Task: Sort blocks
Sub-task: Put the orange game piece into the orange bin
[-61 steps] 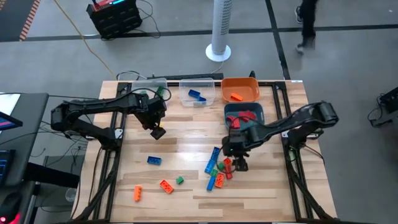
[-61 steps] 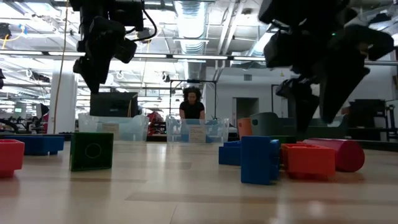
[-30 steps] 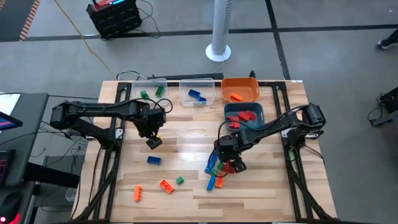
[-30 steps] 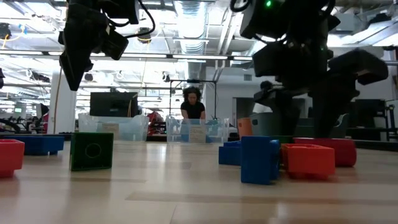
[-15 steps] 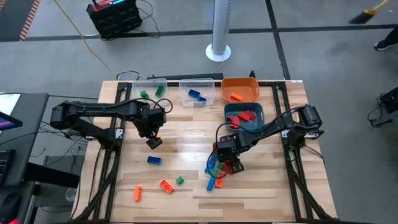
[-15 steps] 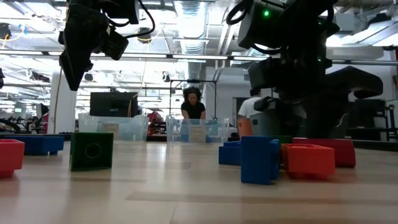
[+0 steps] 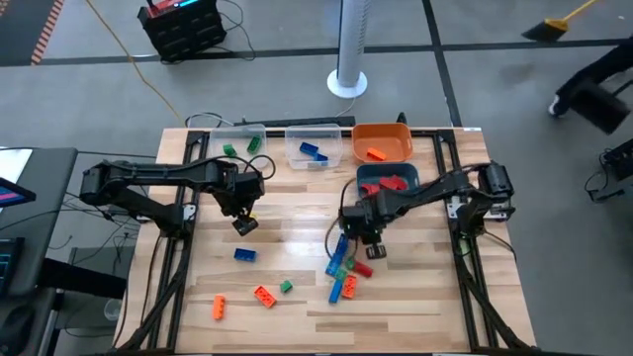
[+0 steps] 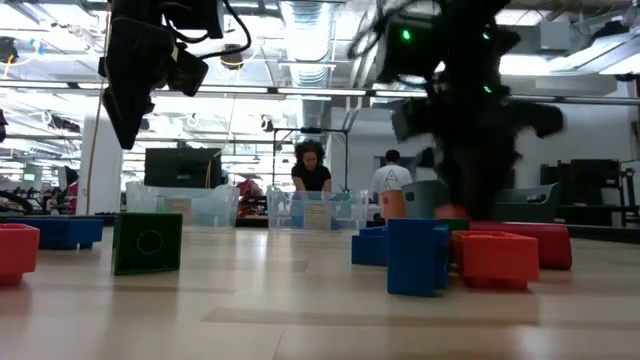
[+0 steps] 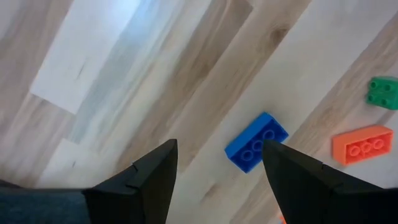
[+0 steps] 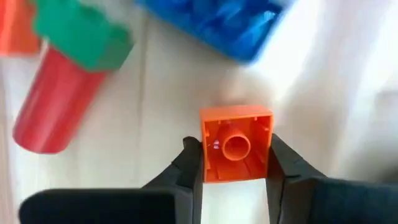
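Note:
My right gripper (image 7: pixel 370 245) hangs over the pile of blocks (image 7: pixel 346 275) at the table's middle right, shut on a small square orange block (image 10: pixel 235 148). The pile holds blue, green and orange bricks and a red cylinder (image 10: pixel 53 109). My left gripper (image 7: pixel 244 225) hovers open at the middle left, above a blue brick (image 9: pixel 256 142) that lies flat on the table. Two orange bricks (image 7: pixel 264 295) and a green one (image 7: pixel 286 287) lie near the front edge. My right gripper pinches the orange block by two opposite side walls (image 10: pixel 204 152) between its two fingers (image 10: pixel 188 167). The fingers come from above, pointing down. The block's hollow underside faces the wrist camera, and the block hangs clear of the table and the pile.
Along the far edge stand two clear bins (image 7: pixel 237 146) (image 7: pixel 314 151) and an orange bin (image 7: pixel 382 141); a teal bin (image 7: pixel 406 178) with red pieces stands just beyond my right gripper. Bare wood lies between the two arms. People show in the room behind.
My right gripper has shut on the orange block at the pile, then risen with it and gone a little toward the far edge. The block is lifted clear of the table; the rest of the pile stays where it was, save the red cylinder, which has turned.

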`<action>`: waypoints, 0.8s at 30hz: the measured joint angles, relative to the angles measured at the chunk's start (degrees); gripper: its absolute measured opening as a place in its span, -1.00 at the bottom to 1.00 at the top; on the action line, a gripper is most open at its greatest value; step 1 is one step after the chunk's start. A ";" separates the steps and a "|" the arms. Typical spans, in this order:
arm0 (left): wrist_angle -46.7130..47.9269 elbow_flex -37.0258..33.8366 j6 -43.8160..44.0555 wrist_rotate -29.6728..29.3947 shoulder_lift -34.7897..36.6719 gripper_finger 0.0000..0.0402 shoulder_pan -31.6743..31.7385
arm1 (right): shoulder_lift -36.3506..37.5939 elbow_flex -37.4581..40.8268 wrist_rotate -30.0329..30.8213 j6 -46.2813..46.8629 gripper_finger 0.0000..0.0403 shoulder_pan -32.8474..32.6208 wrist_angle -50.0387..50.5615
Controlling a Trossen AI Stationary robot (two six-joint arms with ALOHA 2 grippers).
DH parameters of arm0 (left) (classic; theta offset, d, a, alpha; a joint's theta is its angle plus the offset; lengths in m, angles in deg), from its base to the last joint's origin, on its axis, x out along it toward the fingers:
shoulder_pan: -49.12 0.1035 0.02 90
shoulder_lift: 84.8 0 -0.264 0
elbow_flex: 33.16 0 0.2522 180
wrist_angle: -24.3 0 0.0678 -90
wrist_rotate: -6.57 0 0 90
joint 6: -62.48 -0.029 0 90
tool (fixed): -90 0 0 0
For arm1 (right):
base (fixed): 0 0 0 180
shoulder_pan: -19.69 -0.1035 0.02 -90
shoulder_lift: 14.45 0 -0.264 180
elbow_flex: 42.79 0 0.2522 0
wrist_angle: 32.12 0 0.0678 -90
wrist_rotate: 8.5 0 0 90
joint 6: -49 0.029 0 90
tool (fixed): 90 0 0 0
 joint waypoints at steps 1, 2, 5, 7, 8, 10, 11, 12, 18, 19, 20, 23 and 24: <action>-0.21 0.00 -0.35 -0.18 0.00 0.13 0.00 | 0.90 -0.92 0.03 -0.41 -0.50 0.99 1.43; -0.46 0.00 -0.76 -0.56 0.00 0.13 0.00 | 2.26 -1.52 0.40 -0.93 -0.48 2.04 2.66; -2.19 0.00 -2.01 -1.94 0.01 0.13 0.00 | 6.42 -2.55 3.18 -2.39 -0.43 6.07 4.27; -4.18 0.00 -2.71 -2.93 0.00 0.13 0.00 | 9.55 -2.78 5.41 -2.56 -0.42 9.77 3.74; -5.36 0.00 -3.13 -3.29 0.00 0.13 0.00 | 10.97 -2.80 6.09 -2.42 -0.42 11.83 3.68; -7.67 0.00 -3.87 -4.04 0.01 0.13 0.00 | 13.10 -2.78 7.69 -0.89 -0.41 16.67 3.43; -8.84 0.00 -4.25 -4.47 0.00 0.13 0.00 | 13.62 -2.80 8.60 0.10 -0.41 19.24 2.90; -10.02 0.00 -4.70 -4.73 0.00 0.13 0.00 | 13.85 -2.80 9.02 1.36 -0.41 21.80 2.31; -14.31 0.00 -5.68 -4.95 0.00 0.13 0.00 | 11.23 -2.78 9.11 11.42 -0.40 38.43 0.95; -14.08 0.00 -5.68 -4.95 0.02 0.13 0.00 | 10.48 -2.76 9.09 12.83 -0.40 40.39 1.00; -13.74 0.00 -5.68 -4.93 0.00 0.13 0.00 | 9.87 -2.76 8.96 14.09 -0.39 42.12 0.98; -12.97 0.00 -5.50 -4.49 0.00 0.13 0.00 | 8.24 -2.77 8.78 16.30 -0.35 46.45 0.67; -12.74 0.00 -5.40 -4.22 0.01 0.13 0.00 | 7.73 -2.76 8.71 16.37 -0.33 47.55 0.60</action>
